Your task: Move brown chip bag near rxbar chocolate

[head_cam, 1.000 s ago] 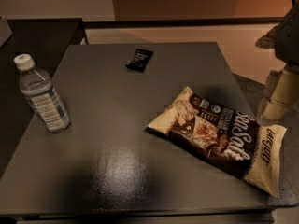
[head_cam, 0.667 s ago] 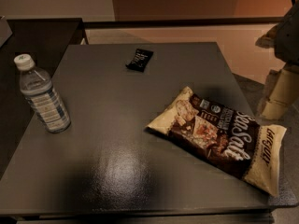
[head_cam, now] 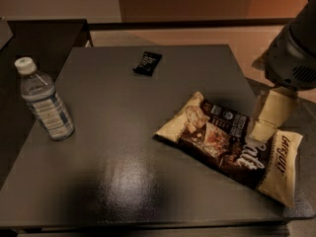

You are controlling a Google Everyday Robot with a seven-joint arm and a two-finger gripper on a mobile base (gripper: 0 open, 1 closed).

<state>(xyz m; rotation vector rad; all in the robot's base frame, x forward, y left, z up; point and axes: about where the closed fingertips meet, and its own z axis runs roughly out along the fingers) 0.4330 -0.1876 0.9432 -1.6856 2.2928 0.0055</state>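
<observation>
The brown chip bag (head_cam: 232, 144) lies flat near the table's front right corner, its cream end hanging by the right edge. The rxbar chocolate (head_cam: 147, 63), a small black wrapper, lies toward the back middle of the table, well apart from the bag. My gripper (head_cam: 262, 130) hangs from the arm at the right, over the bag's upper right edge, still well above it.
A clear water bottle (head_cam: 45, 101) with a white cap stands upright near the left edge. The dark table (head_cam: 113, 172) drops off at the right and front. A second dark surface (head_cam: 44, 38) sits at the back left.
My gripper has moved left and down, closer to the chip bag. The bag, the bar and the bottle have not moved.
</observation>
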